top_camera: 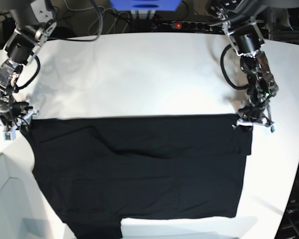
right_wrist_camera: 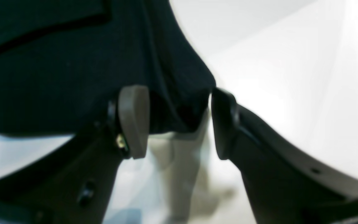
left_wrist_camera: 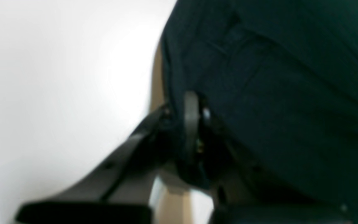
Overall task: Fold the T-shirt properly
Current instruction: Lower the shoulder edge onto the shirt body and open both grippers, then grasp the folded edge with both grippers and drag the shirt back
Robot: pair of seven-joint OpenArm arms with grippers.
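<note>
The black T-shirt (top_camera: 139, 169) lies spread flat on the white table (top_camera: 139, 74), with no print showing. My left gripper (top_camera: 250, 122) is at the shirt's far corner on the base view's right. In the left wrist view that gripper (left_wrist_camera: 196, 107) is shut on a bunched edge of the T-shirt (left_wrist_camera: 275, 93). My right gripper (top_camera: 19, 121) is at the opposite far corner. In the right wrist view it (right_wrist_camera: 179, 121) stands open, its fingers (right_wrist_camera: 134, 121) straddling a fold of the T-shirt (right_wrist_camera: 73, 62) without pinching it.
Cables, a power strip (top_camera: 182, 24) with a red light and a blue box (top_camera: 144, 4) line the table's far edge. The table's edge (top_camera: 2, 164) runs close below my right gripper, and its right edge (top_camera: 296, 164) lies beside the shirt.
</note>
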